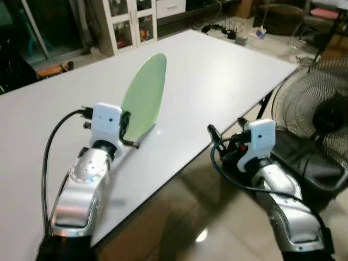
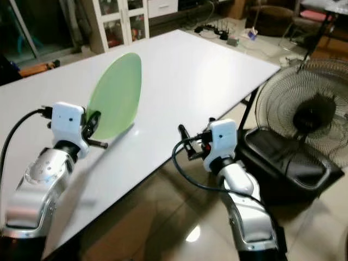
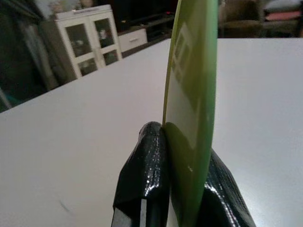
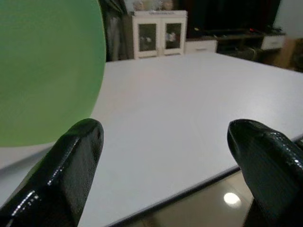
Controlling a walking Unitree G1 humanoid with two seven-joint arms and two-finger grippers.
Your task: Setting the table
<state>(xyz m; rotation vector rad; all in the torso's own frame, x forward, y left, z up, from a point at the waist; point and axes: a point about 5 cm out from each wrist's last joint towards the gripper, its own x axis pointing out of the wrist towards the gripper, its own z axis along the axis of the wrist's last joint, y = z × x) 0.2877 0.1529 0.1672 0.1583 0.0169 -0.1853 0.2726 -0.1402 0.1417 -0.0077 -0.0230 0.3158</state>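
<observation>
A light green plate (image 1: 145, 95) stands on edge above the white table (image 1: 217, 76), tilted, its lower rim near the tabletop. My left gripper (image 1: 128, 130) is shut on the plate's lower rim; the left wrist view shows both black fingers (image 3: 147, 179) pinching the plate (image 3: 191, 94) edge-on. My right gripper (image 1: 213, 134) is open beside the table's near edge, just off the tabletop, with nothing between its fingers (image 4: 71, 165). The right wrist view sees the plate (image 4: 47, 71) beyond the fingers.
A black floor fan (image 1: 318, 117) stands close to my right arm, beside the table's right corner. A white glass-door cabinet (image 1: 130, 22) is behind the table. Cables and a power strip (image 1: 228, 30) lie on the floor beyond the far edge.
</observation>
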